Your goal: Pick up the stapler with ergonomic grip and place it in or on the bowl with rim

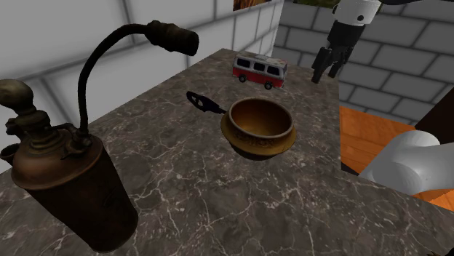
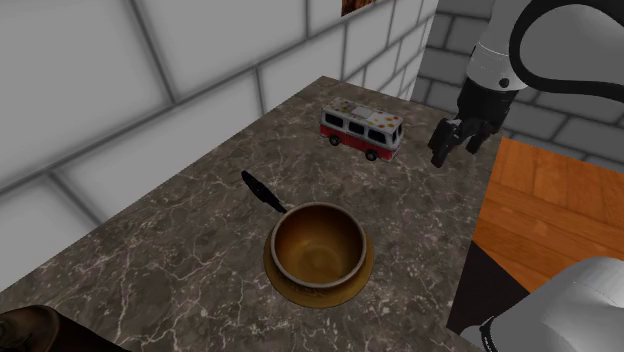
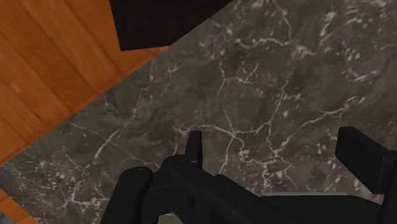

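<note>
My all-black two-finger gripper [image 1: 326, 73] hangs spread and empty near the dark marble counter's [image 1: 218, 196] edge. The slim black stapler [image 1: 202, 102] lies just beside the brown rimmed bowl [image 1: 258, 127]; closing there, a finger could shove the bowl.

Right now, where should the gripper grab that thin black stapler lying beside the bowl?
Probably from straight above, clasping the stapler across its narrow body toward the free end: it lies flat on the marble counter, and its other end sits right beside the brown bowl.

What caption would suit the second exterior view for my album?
Open gripper hovers near a toy bus; black stapler lies by the brown bowl.
</note>
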Tool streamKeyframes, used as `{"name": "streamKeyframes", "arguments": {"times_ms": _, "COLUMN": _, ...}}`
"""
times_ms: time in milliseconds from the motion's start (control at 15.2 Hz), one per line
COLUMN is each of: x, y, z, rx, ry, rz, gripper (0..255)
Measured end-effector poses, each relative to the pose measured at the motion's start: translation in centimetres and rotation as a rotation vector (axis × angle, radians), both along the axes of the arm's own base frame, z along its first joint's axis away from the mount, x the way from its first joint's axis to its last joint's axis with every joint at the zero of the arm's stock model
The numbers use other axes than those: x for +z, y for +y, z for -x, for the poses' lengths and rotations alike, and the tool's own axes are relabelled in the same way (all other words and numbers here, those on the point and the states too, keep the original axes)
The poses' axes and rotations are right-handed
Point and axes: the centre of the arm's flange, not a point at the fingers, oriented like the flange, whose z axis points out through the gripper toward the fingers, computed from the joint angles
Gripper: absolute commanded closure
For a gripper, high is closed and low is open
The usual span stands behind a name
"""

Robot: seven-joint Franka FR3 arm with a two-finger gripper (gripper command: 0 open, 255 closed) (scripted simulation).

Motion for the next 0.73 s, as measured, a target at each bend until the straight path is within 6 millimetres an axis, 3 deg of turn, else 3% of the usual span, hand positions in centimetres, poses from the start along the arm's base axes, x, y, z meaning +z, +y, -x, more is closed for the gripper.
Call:
{"name": "streamKeyframes", "arguments": {"times_ms": 132, "x": 0.1, "y": 0.5, "z": -0.3, "rx": 0.005, "ry": 0.0, "rz": 0.0, "gripper": 0}}
{"name": "streamKeyframes", "arguments": {"times_ms": 264, "x": -0.1, "y": 2.3, "z": -1.3, "rx": 0.022, "ry": 0.001, "rz": 0.0, "gripper": 0}}
{"name": "streamKeyframes", "arguments": {"times_ms": 726, "x": -1.0, "y": 10.6, "z": -5.5, "rx": 0.094, "ry": 0.006, "rz": 0.0, "gripper": 0}}
